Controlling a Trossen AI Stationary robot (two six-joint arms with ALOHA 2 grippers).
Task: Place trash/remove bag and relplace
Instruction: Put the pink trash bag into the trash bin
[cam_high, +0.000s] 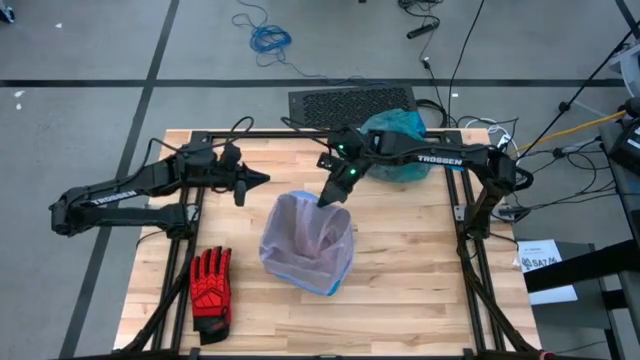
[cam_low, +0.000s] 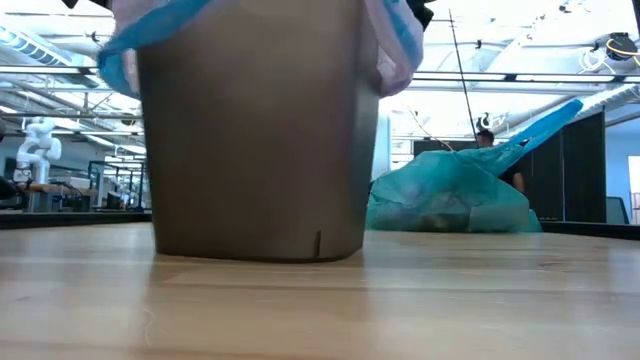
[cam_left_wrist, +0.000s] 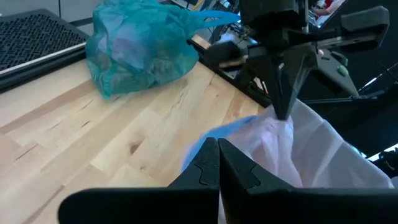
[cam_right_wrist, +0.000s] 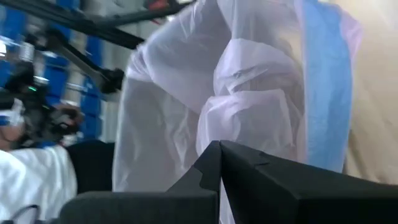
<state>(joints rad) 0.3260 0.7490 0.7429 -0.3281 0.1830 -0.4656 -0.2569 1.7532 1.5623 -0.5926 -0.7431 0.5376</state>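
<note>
Teal-green, thin plastic bin bag (cam_high: 398, 143) sits full at the far edge of the wooden bench (cam_high: 420, 290), clear of the grey bucket (cam_low: 255, 130), where the clenched right claw (cam_high: 325, 199) tucks pale lilac liner (cam_high: 305, 240) inward; the clenched left claw (cam_high: 262, 179) waits beside.

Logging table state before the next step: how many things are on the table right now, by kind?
Plastic bags: 2, the teal-green bag at the far edge and the pale lilac bag lining the bin.
Bins: 1, the grey bin.
Gloves: 1, the red-and-black glove.
Total: 4.
</note>
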